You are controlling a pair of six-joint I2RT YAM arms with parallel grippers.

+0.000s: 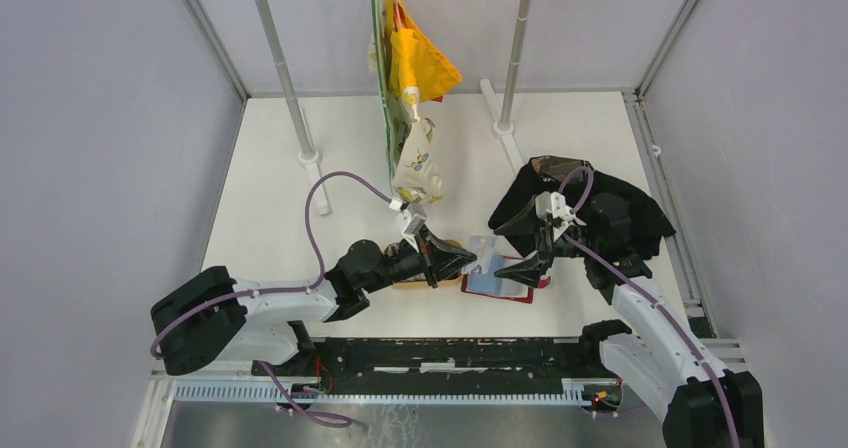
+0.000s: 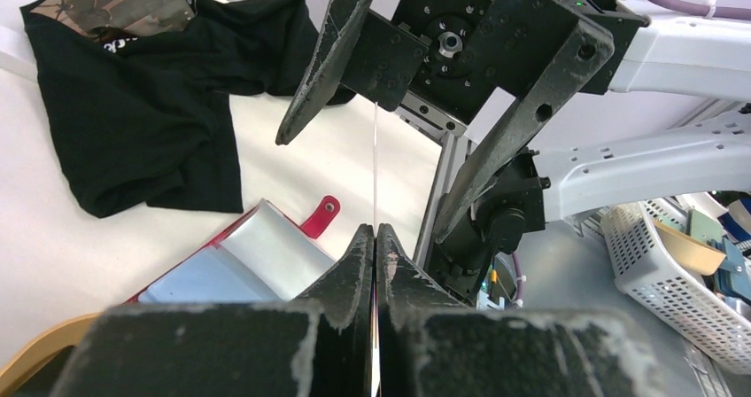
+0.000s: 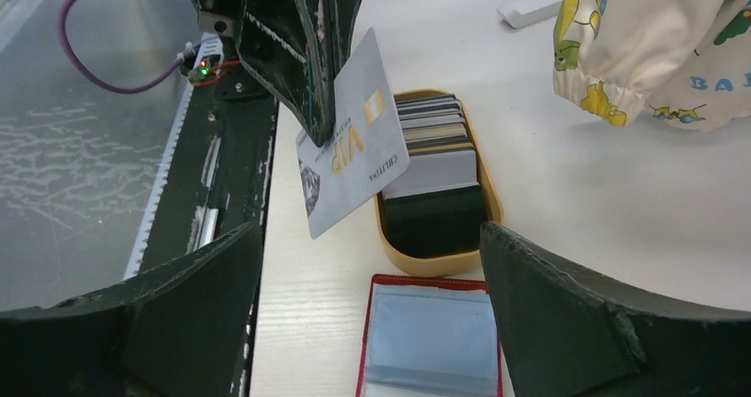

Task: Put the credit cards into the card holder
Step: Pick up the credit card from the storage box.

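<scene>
- My left tool is clamped tight on one grey card, pinching it by its edge. The card is printed "VIP" and hangs tilted, clear of the bench.
- My right tool stands wide, holding nothing. In the left wrist view the grey card appears edge-on as a thin line running up between its two fingers, with a gap on each side.
- The card holder lies open and flat on the bench, red border up and a clear pocket showing. It sits on the right side of the wooden tray, just beside it.
- The raised grey card is near both the tray and the holder, touching neither.
- The rest of the cards are stacked in a row inside the tray: grey, black and pale ones.
- A black cloth is crumpled on the far right of the bench, apart from the holder.
- A printed garment hangs above the far side of the bench.
</scene>
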